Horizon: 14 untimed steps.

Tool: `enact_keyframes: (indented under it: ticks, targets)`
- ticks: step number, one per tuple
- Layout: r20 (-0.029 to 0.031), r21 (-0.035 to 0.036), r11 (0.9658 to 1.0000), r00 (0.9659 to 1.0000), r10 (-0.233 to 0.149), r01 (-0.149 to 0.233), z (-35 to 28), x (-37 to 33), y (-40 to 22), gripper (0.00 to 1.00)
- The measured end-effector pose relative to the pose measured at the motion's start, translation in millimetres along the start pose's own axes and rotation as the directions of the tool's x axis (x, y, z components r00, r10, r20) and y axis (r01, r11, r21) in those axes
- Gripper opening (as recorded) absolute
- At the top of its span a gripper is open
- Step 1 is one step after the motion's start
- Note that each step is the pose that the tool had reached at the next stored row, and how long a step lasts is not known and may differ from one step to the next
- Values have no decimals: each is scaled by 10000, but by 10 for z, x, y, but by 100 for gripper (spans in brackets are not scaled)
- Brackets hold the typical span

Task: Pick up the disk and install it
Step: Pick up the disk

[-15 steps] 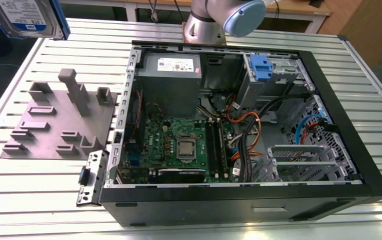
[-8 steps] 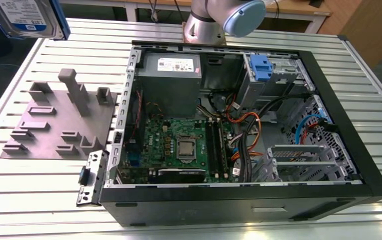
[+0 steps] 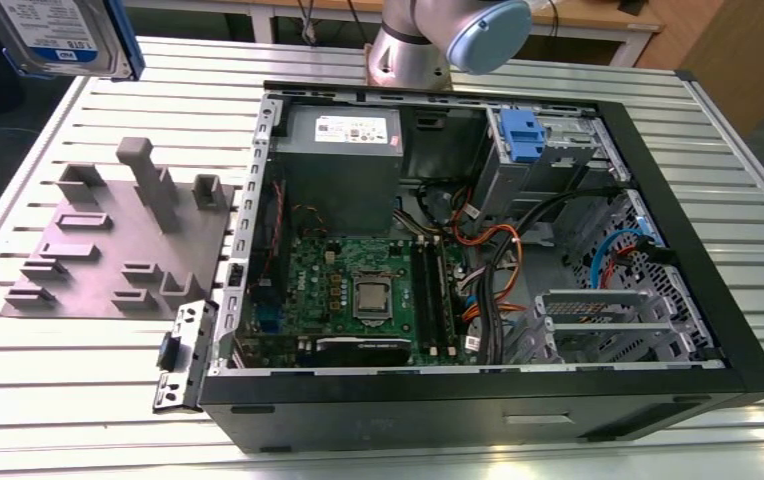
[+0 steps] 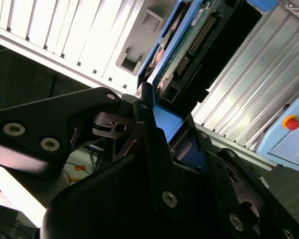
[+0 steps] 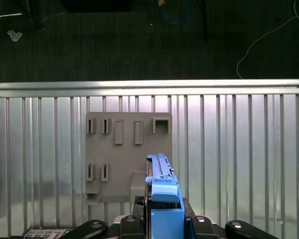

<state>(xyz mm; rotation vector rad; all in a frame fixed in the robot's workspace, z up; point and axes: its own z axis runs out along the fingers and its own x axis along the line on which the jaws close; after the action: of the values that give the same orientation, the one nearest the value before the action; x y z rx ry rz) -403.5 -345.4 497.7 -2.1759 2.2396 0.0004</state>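
Right now my gripper [image 4: 170,122] is clamped on the disk [image 3: 65,35], jaws pinching the blue bracket along its edge in both wrist views; in the exterior view it hangs in the upper left corner of the frame, label toward the camera, lifted off the slatted table [image 3: 62,400]; the grey fixture plate [image 3: 115,240] lies at left of centre; the open computer case [image 3: 489,415] fills the centre and right, well apart from the disk.
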Motion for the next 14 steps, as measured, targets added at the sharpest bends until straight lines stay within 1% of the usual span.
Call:
enact_keyframes:
  ticks: [8, 14]
  targets:
    - [0, 0, 10000, 10000, 0, 0, 0, -1, -19, 36]
    - [0, 0, 10000, 10000, 0, 0, 0, -1, -20, 36]
